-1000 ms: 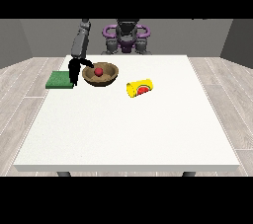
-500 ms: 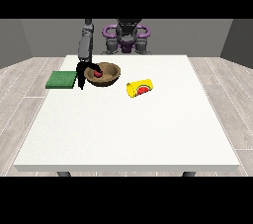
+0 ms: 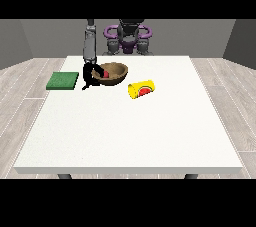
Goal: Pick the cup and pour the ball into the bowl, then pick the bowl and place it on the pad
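Note:
A brown bowl (image 3: 116, 72) sits at the far middle of the white table (image 3: 130, 131), and a red ball (image 3: 106, 73) lies inside it. The black hand at the view's left (image 3: 89, 76) hangs from a grey arm and touches the bowl's left rim; its fingers point down beside the rim. A yellow cup (image 3: 141, 89) with a red print lies on its side to the right of the bowl. The green pad (image 3: 63, 80) lies flat at the far left, left of the hand. No hand shows at the view's right.
The robot's purple and grey torso (image 3: 128, 38) stands behind the table's far edge. A wide stretch of white tabletop extends from the objects to the near edge.
The hand at the view's left has moved right and lower, from beside the bowl to its left rim. The bowl has moved slightly right; the cup and pad have stayed in place.

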